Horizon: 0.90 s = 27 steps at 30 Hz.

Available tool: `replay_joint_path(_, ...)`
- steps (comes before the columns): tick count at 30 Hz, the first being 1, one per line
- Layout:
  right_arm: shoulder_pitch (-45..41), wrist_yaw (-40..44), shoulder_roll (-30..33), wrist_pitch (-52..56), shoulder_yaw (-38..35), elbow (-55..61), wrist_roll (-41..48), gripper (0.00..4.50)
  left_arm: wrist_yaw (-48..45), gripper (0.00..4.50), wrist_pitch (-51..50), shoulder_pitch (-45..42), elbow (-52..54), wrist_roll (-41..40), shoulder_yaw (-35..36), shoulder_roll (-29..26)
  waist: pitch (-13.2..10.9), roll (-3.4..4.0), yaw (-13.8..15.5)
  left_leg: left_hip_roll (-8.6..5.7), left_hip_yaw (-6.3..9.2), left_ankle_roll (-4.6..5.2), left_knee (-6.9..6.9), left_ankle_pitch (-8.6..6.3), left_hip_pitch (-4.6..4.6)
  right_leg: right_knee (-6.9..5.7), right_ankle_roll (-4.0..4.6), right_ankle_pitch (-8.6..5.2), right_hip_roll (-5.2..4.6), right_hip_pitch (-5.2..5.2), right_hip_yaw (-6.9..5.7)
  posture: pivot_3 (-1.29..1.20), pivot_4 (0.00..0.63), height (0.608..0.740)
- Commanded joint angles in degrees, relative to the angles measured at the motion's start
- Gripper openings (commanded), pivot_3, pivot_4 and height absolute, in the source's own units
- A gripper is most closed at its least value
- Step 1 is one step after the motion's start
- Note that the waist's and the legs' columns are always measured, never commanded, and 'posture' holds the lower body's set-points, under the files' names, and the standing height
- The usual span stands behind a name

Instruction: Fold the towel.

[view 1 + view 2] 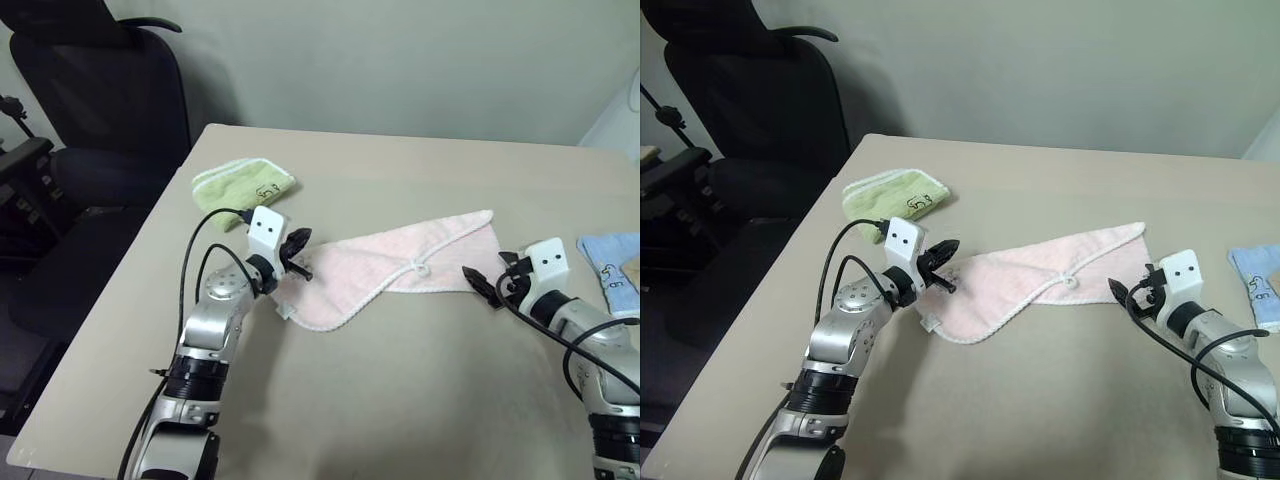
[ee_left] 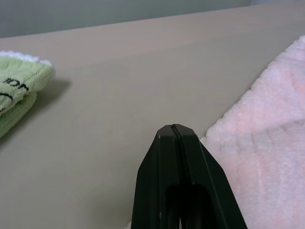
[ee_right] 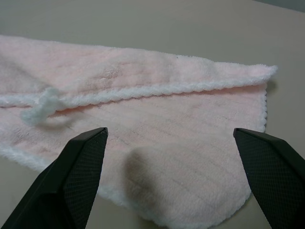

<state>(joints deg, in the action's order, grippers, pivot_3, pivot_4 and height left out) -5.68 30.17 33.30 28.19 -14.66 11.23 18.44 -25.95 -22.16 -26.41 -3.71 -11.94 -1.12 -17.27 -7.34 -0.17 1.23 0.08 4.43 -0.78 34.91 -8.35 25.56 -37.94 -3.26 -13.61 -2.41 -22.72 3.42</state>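
the left pincer (image 1: 297, 250) is pressed fully shut with nothing between its fingers, hovering just at the towel's (image 1: 400, 265) left end. the right pincer (image 3: 171, 157) stands wide, its fingers (image 3: 78, 167) straddling the towel's right end without gripping it. the towel lies mid-desk (image 1: 400, 380), folded over into a long wedge, loop (image 1: 421, 269) on top. it looks light, soft and limp, likely to sag and drag, so i'd pinch both layers at a corner by the scalloped edging. the green towel (image 1: 243, 185) and blue towel (image 1: 615, 262) sit apart.
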Motion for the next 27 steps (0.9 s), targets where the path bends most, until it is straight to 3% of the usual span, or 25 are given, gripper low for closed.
replay_joint_path(1,-0.7,-0.7,0.5,-0.3,-1.9,1.7,0.6,4.46,0.0,0.00,0.6,-1.4,-0.1,-0.2,1.1,0.0,0.0,0.00,0.0,0.00,0.00,0.01,0.03,0.00,0.01,0.00,0.02,-0.01,0.00,0.00,0.00,0.00,0.150,0.740)
replay_joint_path(20,-3.6,1.7,5.0,-3.8,-0.5,-1.6,-2.8,4.46,0.0,0.00,3.1,-2.3,-2.1,0.3,2.6,0.0,0.0,0.00,0.1,-0.01,-0.01,0.07,0.14,-0.07,0.13,0.01,-0.14,0.03,-0.01,-0.02,0.00,0.00,0.150,0.740)
replay_joint_path(27,-8.4,1.3,7.6,-9.2,3.8,-8.5,-10.0,4.46,-2.7,0.00,2.9,-2.2,-0.3,1.0,2.0,-2.5,0.0,0.00,-0.1,0.00,0.00,0.10,0.17,-0.09,0.18,0.01,-0.31,0.13,-0.03,-0.07,0.01,0.00,0.150,0.740)
